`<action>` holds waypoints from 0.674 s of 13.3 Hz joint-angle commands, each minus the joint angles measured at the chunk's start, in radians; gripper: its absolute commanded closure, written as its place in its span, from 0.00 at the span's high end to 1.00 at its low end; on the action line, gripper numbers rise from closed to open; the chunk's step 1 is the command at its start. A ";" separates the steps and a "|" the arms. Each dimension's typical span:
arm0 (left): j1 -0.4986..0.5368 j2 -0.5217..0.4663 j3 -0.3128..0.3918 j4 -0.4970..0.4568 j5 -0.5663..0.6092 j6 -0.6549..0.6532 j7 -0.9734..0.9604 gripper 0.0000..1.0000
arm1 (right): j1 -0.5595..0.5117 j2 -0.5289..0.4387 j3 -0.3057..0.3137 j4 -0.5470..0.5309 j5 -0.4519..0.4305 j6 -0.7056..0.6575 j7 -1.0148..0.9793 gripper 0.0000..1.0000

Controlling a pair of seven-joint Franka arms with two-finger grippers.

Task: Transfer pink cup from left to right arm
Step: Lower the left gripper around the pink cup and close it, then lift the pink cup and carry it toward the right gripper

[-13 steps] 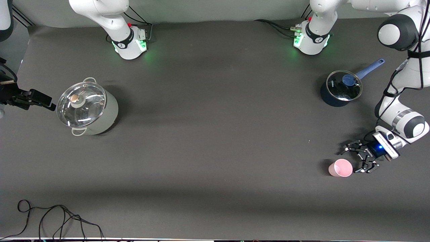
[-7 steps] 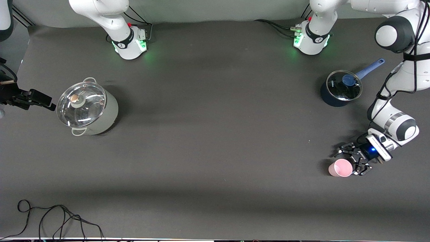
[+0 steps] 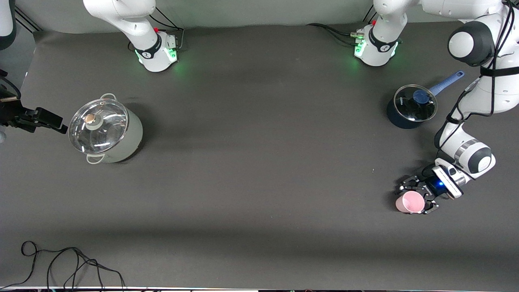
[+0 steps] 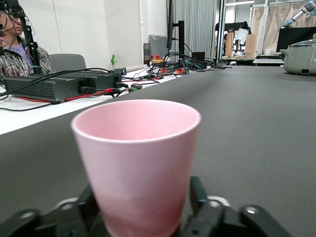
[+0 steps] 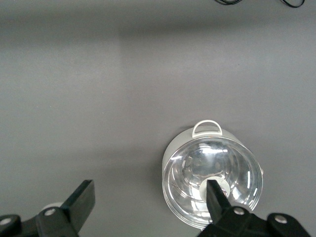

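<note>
Toward the left arm's end of the table, the pink cup [image 3: 410,202] stands upright on the dark mat, mouth up, well nearer to the front camera than the dark blue saucepan [image 3: 410,107]. The left gripper [image 3: 414,197] is down at table level around the cup, one finger on each side of its wall. In the left wrist view the cup [image 4: 137,165] fills the space between the black fingers [image 4: 197,195], which sit against its lower wall on both sides; the jaws are drawn in on the cup. The cup's base appears to rest on the mat; no lift is visible.

The saucepan carries a glass lid with a blue knob [image 3: 420,96], and its blue handle [image 3: 447,82] points toward the left arm's end of the table.

The right gripper [image 5: 148,200] waits over the right arm's end of the table, just beside the grey stockpot [image 3: 107,132]. The right wrist view looks straight down: its fingers [image 5: 81,197] stand wide apart with nothing between them, and one fingertip overlaps the pot's glass lid [image 5: 213,180] in that view. The lid has a pale knob [image 3: 90,119], and the pot shows a loop handle [image 5: 206,128].

A loose black cable [image 3: 65,263] lies on the table's edge nearest the front camera, at the right arm's end.
</note>
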 commanded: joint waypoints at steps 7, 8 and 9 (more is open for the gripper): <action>0.014 -0.136 -0.155 -0.190 -0.080 0.126 0.004 0.23 | 0.003 0.004 0.001 0.016 -0.002 -0.017 0.014 1.00; 0.014 -0.176 -0.207 -0.233 -0.107 0.158 0.005 0.23 | 0.003 0.004 0.001 0.016 -0.002 -0.017 0.014 1.00; 0.014 -0.200 -0.267 -0.261 -0.144 0.201 0.009 0.23 | 0.003 0.004 0.001 0.016 -0.002 -0.015 0.014 1.00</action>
